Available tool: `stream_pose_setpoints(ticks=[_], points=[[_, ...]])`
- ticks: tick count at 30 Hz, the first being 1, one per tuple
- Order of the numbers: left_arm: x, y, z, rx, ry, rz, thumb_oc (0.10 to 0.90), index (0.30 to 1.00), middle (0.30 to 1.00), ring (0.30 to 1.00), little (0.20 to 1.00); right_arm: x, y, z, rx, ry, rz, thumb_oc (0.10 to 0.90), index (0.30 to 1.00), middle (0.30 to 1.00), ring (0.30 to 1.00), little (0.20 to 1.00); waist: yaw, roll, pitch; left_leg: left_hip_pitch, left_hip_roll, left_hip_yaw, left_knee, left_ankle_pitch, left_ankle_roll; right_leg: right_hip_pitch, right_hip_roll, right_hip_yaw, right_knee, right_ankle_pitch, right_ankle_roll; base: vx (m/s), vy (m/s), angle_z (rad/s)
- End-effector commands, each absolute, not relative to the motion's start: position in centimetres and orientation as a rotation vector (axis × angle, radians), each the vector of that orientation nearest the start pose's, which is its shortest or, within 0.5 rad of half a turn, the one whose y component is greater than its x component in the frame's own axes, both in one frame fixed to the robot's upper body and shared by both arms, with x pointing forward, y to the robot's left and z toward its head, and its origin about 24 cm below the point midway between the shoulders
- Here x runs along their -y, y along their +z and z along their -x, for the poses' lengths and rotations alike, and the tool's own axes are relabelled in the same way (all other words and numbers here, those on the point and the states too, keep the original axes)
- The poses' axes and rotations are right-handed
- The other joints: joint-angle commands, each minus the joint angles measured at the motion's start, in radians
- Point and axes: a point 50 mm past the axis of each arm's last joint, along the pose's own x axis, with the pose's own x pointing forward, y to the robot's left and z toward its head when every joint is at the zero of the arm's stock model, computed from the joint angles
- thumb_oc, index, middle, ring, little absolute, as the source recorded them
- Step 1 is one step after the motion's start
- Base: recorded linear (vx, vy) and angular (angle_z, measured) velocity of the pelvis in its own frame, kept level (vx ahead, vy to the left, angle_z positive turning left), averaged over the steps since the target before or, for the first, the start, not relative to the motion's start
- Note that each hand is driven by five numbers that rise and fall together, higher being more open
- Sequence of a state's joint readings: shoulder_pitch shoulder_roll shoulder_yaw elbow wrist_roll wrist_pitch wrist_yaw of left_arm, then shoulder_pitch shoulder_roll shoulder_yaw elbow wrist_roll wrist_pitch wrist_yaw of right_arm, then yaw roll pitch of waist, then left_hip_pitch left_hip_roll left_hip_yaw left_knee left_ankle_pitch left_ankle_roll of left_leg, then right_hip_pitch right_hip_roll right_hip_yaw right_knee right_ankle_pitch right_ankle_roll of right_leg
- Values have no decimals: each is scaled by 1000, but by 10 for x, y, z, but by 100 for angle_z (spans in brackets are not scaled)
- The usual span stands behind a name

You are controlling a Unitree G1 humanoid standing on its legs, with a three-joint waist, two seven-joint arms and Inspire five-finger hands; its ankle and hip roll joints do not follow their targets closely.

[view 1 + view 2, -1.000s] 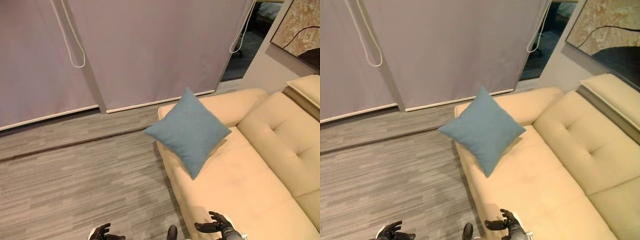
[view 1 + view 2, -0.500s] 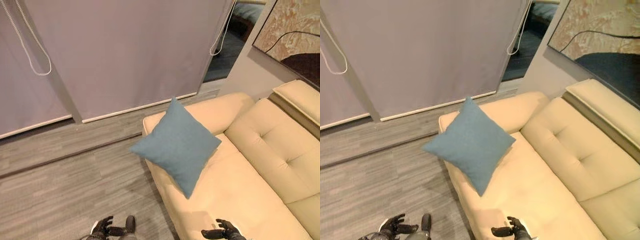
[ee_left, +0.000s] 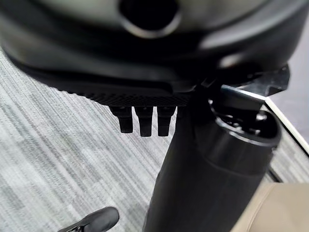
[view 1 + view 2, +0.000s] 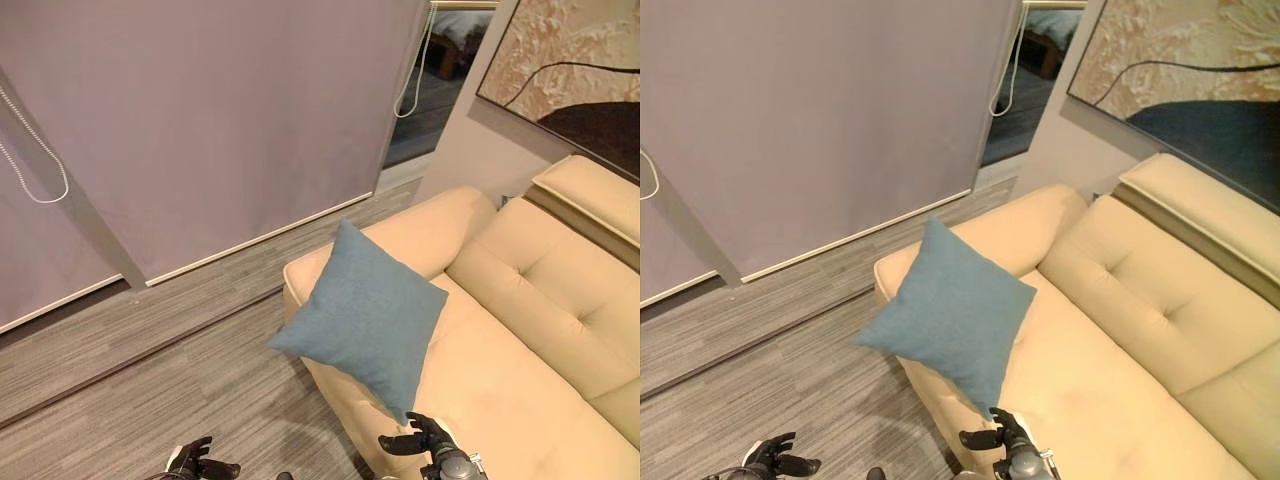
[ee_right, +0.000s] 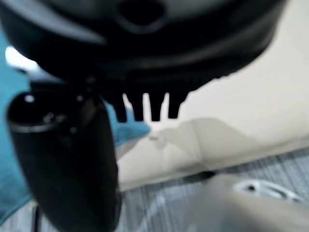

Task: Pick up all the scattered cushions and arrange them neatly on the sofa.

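Left hand (image 4: 192, 464) low over the grey plank floor (image 4: 150, 370), fingers spread and empty. Blue cushion (image 4: 365, 318) propped on one corner at the sofa's (image 4: 520, 330) near end, leaning over the seat's front edge, closer to the bottom of the head views than a second ago — mostly camera shift, since blinds and wall art slid too. Right hand (image 4: 422, 442) now just beside the cushion's lowest corner, fingers apart, gripping nothing. Likely next: a grasp on that corner, then a tidier seat against the backrest.
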State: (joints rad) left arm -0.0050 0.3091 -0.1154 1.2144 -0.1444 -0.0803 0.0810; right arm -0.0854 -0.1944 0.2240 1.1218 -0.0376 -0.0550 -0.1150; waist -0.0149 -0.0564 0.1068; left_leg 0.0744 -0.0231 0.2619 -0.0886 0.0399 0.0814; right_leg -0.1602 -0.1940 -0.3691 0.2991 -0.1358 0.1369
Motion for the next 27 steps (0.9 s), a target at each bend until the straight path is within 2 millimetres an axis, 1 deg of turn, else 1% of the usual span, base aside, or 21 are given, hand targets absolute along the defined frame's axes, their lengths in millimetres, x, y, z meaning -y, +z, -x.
stream_pose_setpoints(ticks=[1, 2, 3, 4, 5, 6, 7, 8, 10, 11, 12, 14, 16, 18, 19, 22, 23, 25, 26, 27], points=[[-272, -143, -110, -1065, 256, -292, 800, 900, 900, 900, 900, 232, -132, -164, -899, -40, 488, 800, 900, 900, 900, 900, -6, -28, 5, -41, 0, -123, 127, -141, -63, 73, 70, 66, -133, 117, -10, 96, -100, -10], [-269, -144, -110, -1060, 236, -295, 800, 900, 900, 900, 900, 237, -133, -159, -912, -57, 488, 800, 900, 900, 900, 900, -4, -39, -2, -43, -8, -118, 161, -159, -68, 100, 82, 87, -172, 116, -18, 94, -106, 12], [-268, -144, -109, -1062, 226, -298, 800, 900, 900, 900, 900, 239, -133, -157, -914, -67, 486, 800, 900, 900, 900, 900, -8, -42, -7, -48, -8, -112, 174, -163, -77, 120, 92, 88, -199, 110, -24, 71, -76, 29], [-268, -144, -109, -1062, 225, -298, 800, 900, 900, 900, 900, 239, -133, -157, -915, -67, 486, 800, 900, 900, 900, 900, -8, -41, -6, -48, -7, -112, 175, -164, -77, 122, 93, 87, -202, 111, -24, 40, -81, 31], [-265, -145, -110, -1060, 210, -301, 800, 900, 900, 900, 900, 242, -133, -155, -919, -83, 476, 800, 900, 900, 900, 900, -11, -53, -8, -69, -2, -104, 239, -172, -103, 153, 103, 100, -239, 106, -37, 23, -56, 25], [-265, -145, -110, -1060, 210, -301, 800, 900, 900, 900, 900, 242, -133, -154, -919, -83, 475, 800, 900, 900, 900, 900, -13, -52, -10, -74, -1, -105, 245, -175, -103, 152, 103, 99, -240, 107, -37, -16, -77, 19], [-264, -144, -115, -1049, 203, -301, 800, 900, 900, 900, 900, 244, -133, -154, -922, -87, 479, 800, 900, 900, 900, 900, -7, -59, 3, -118, 15, -109, 344, -160, -126, 168, 104, 106, -257, 105, -53, -55, -19, 17], [-263, -143, -117, -1041, 202, -297, 800, 900, 900, 900, 900, 244, -132, -156, -919, -86, 480, 800, 900, 900, 900, 900, -1, -58, 10, -131, 18, -128, 372, -156, -132, 174, 112, 115, -260, 101, -60, -57, -7, 8], [-260, -144, -117, -1043, 205, -280, 800, 900, 900, 900, 900, 246, -131, -157, -919, -88, 488, 800, 900, 900, 900, 900, 2, -57, 8, -138, 30, -155, 342, -171, -130, 178, 115, 133, -265, 93, -62, 16, 60, -11], [-260, -145, -115, -1053, 207, -282, 800, 900, 900, 900, 900, 247, -131, -158, -916, -97, 483, 800, 900, 900, 900, 900, 7, -59, 1, -144, 44, -189, 299, -158, -132, 181, 117, 152, -269, 90, -59, 47, 71, -14], [-260, -145, -115, -1053, 207, -282, 800, 900, 900, 900, 900, 247, -131, -158, -916, -97, 483, 800, 900, 900, 900, 900, 7, -60, 2, -143, 43, -189, 298, -158, -132, 182, 117, 153, -269, 90, -59, 67, 83, -22], [-260, -145, -114, -1052, 208, -279, 800, 900, 900, 900, 900, 248, -129, -160, -904, -113, 469, 800, 900, 900, 900, 900, 12, -58, 1, -164, 58, -242, 258, -123, -140, 185, 120, 171, -269, 85, -58, 58, 76, -37], [-260, -145, -114, -1050, 219, -263, 800, 900, 900, 900, 900, 250, -126, -163, -884, -133, 451, 800, 900, 900, 900, 900, 13, -49, 4, -164, 69, -285, 227, -101, -147, 186, 123, 192, -263, 77, -60, 49, 122, -31], [-258, -148, -109, -1069, 214, -261, 800, 900, 900, 900, 900, 252, -125, -164, -877, -144, 434, 800, 900, 900, 900, 900, 6, -33, -11, -118, 80, -284, 148, -93, -144, 195, 126, 200, -266, 74, -53, 97, 150, -40], [-258, -148, -106, -1079, 210, -265, 800, 900, 900, 900, 900, 252, -124, -164, -869, -155, 423, 800, 900, 900, 900, 900, 0, -29, -21, -102, 79, -278, 131, -89, -143, 194, 122, 203, -264, 76, -49, 115, 158, -44], [-259, -149, -103, -1085, 209, -269, 800, 900, 900, 900, 900, 253, -120, -170, -843, -190, 384, 800, 900, 900, 900, 900, -2, -19, -27, -73, 58, -265, 106, -92, -129, 188, 106, 227, -252, 85, -37, 88, 195, -47], [-262, -148, -102, -1086, 220, -273, 800, 900, 900, 900, 900, 256, -115, -178, -810, -219, 360, 800, 900, 900, 900, 900, -2, -12, -27, -61, 48, -247, 93, -95, -118, 184, 92, 237, -248, 92, -25, 66, 200, -38], [-266, -147, -100, -1090, 231, -280, 800, 900, 900, 900, 900, 258, -109, -186, -773, -241, 337, 800, 900, 900, 900, 900, 0, -7, -26, -52, 40, -232, 76, -94, -112, 180, 82, 247, -250, 102, -15, 19, 155, -20], [-268, -148, -96, -1102, 235, -288, 800, 900, 900, 900, 900, 260, -102, -194, -735, -256, 325, 800, 900, 900, 900, 900, 0, -1, -25, -45, 32, -219, 60, -94, -105, 171, 73, 257, -259, 115, -3, -4, 139, -34], [-268, -148, -94, -1105, 239, -289, 800, 900, 900, 900, 900, 260, -100, -197, -720, -260, 321, 800, 900, 900, 900, 900, 0, 3, -24, -42, 28, -211, 52, -93, -103, 168, 68, 261, -266, 122, 2, -16, 176, -43]])
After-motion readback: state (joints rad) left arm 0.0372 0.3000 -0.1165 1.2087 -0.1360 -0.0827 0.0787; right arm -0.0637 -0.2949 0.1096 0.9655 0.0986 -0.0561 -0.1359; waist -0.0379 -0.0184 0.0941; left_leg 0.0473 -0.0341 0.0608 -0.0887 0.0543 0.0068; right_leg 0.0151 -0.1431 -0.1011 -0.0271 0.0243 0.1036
